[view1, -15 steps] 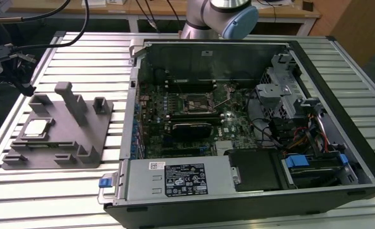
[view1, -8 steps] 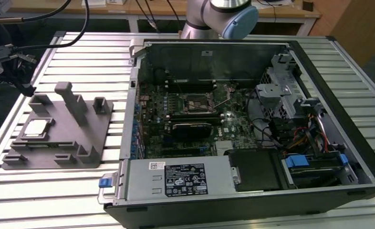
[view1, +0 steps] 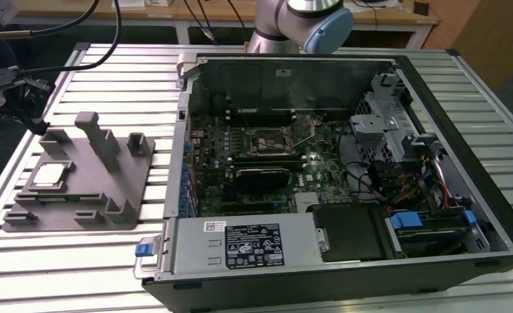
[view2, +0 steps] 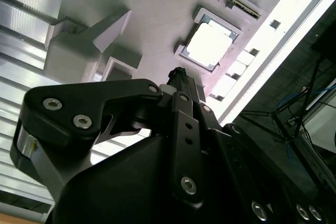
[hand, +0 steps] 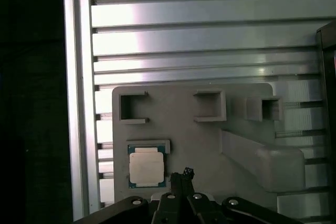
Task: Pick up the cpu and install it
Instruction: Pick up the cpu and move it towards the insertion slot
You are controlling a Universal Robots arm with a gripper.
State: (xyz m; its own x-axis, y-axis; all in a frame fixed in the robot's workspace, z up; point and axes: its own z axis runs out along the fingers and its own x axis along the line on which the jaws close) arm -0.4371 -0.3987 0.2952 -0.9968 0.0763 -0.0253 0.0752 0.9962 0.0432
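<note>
One cpu (hand: 147,166) was seen lying flat in a square recess of the grey holder block (hand: 178,129). It was offset to one side of the gripper (hand: 184,173), near but not touched. The gripper was closed on nothing.

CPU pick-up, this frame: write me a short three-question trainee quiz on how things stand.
1. True or false: the silvery-grey square cpu lies in a recess of the grey plastic holder block.
2. The black gripper is: A) clamped on the cpu; B) clear of the cpu, holding nothing; C) pressing the cpu into a socket.
3. Fill in: the holder block sits on the exterior view's ____ of the open black computer case.
Key: 1 true; 2 B; 3 left.
</note>
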